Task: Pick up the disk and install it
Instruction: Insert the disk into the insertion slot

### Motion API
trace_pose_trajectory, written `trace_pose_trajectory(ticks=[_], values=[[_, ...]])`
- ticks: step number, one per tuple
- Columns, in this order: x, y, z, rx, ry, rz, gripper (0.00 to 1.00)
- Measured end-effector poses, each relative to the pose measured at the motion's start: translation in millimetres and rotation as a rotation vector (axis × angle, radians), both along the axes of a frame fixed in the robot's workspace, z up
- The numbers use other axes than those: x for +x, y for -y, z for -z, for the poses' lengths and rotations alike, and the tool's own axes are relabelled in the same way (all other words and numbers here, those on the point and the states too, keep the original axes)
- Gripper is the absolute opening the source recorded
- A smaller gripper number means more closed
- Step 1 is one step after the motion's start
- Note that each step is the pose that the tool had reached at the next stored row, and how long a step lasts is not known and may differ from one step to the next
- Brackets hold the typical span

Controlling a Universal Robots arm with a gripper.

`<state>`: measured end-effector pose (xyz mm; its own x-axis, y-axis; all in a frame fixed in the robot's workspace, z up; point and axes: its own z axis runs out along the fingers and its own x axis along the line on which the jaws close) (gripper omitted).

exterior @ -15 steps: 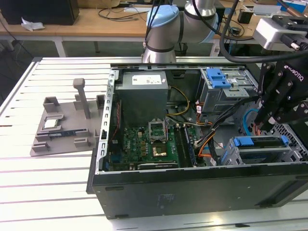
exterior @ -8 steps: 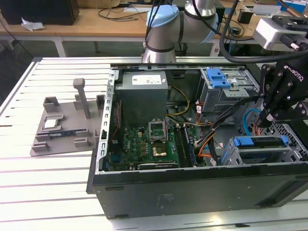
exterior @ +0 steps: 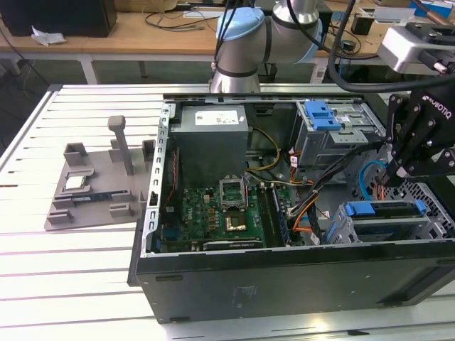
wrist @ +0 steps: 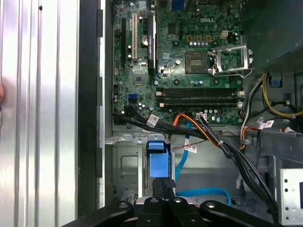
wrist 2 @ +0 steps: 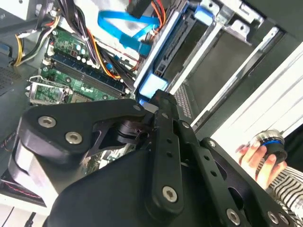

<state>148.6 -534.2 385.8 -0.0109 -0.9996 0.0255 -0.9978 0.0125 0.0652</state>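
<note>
Installing: claw above the blue-bracketed disk, sitting edge-on in the lower drive bay inside the computer case; next, likely a straight, aligned push into the slot.

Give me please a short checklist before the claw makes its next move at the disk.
1. Claw positioned over the disk: ok.
2. Claw's hold on the disk: cannot tell.
3. Disk fully seated in its bay: cannot tell.
4. Blue cable away from the claw: not ok, it runs close by.
5. Person's hand outside the case: ok.
</note>
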Motion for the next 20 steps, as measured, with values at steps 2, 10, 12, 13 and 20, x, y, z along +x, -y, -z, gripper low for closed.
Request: trace_pose_trajectory(ticks=[2, 10, 12, 13, 20], values=[[5.4, -2.5, 0.6, -0.0017, -0.0002, 0.000, 0.11], [35.1, -9.1, 20.3, -0.0081, -0.0074, -0.001, 0.11], [36.7, -9.7, 24.5, -0.0082, -0.0080, -0.002, 0.11], [36.9, -9.9, 26.2, -0.0082, -0.0081, -0.002, 0.11], [36.9, -10.0, 26.4, -0.0082, -0.0081, -0.002, 0.11]])
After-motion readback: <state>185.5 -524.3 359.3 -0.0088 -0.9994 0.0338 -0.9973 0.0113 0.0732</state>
